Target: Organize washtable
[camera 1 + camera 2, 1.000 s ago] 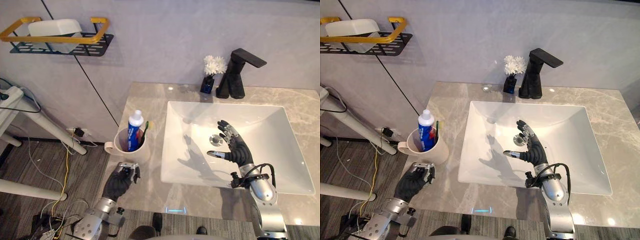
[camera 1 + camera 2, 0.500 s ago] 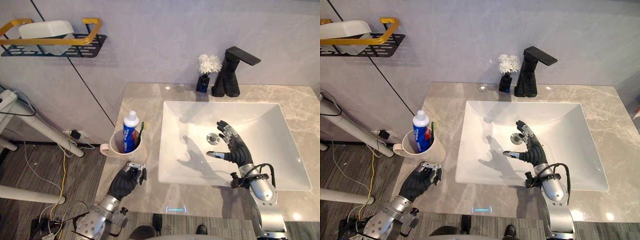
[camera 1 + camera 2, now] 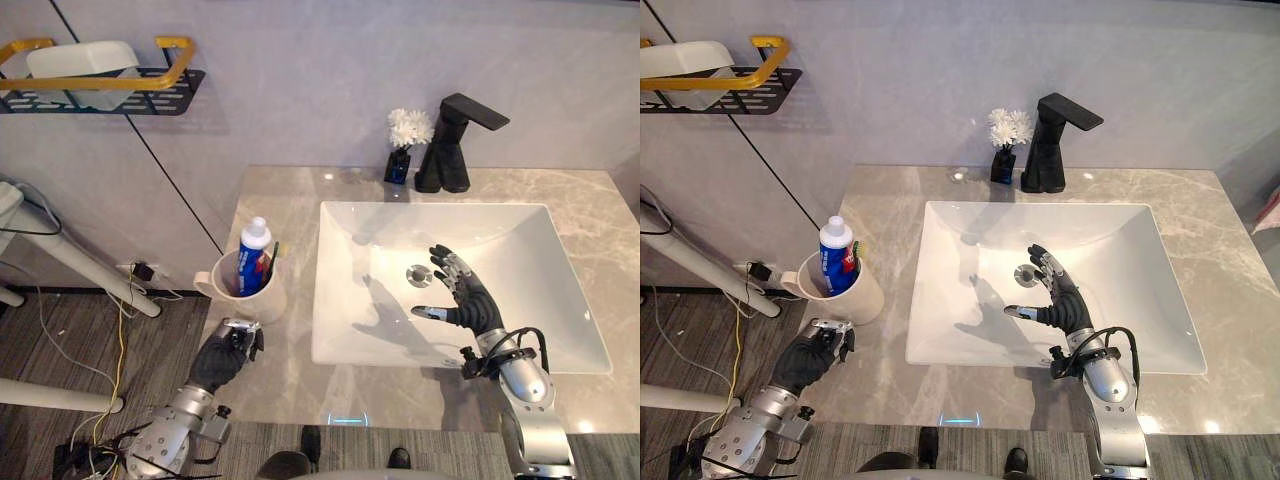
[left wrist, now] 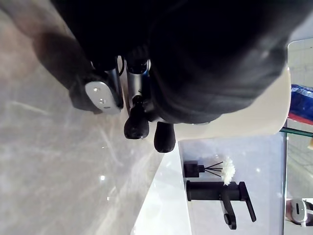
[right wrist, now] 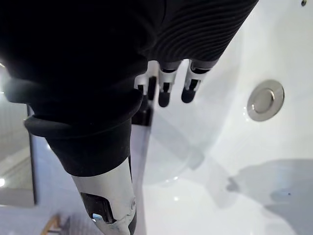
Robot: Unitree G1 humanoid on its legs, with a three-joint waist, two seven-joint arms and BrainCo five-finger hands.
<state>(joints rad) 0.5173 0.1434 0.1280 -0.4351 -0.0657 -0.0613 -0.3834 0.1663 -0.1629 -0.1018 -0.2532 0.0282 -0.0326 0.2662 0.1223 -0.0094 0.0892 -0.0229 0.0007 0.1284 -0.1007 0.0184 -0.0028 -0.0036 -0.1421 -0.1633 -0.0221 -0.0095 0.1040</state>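
Note:
A beige cup (image 3: 246, 290) stands on the marble counter (image 3: 290, 205) left of the sink, holding a blue-and-white toothpaste tube (image 3: 254, 262) and a toothbrush (image 3: 273, 262). My left hand (image 3: 228, 357) hovers over the counter's front left corner, just in front of the cup, apart from it. Its fingers (image 4: 137, 125) are curled with nothing in them. My right hand (image 3: 466, 302) hovers open inside the white sink basin (image 3: 345, 235), fingers spread near the drain (image 3: 419, 272). The right wrist view shows straight fingers (image 5: 165, 93) above the drain (image 5: 264, 100).
A black faucet (image 3: 456, 142) and a small dark vase of white flowers (image 3: 405, 140) stand behind the sink. A black-and-yellow wall shelf (image 3: 110, 80) holds a white dish (image 3: 82, 58). A white stand's legs (image 3: 70, 260) and cables lie on the floor at left.
The camera has panned, shifting the whole scene leftward. My left hand has drifted slightly left relative to the cup, fingers still curled. The right hand stays open over the basin.

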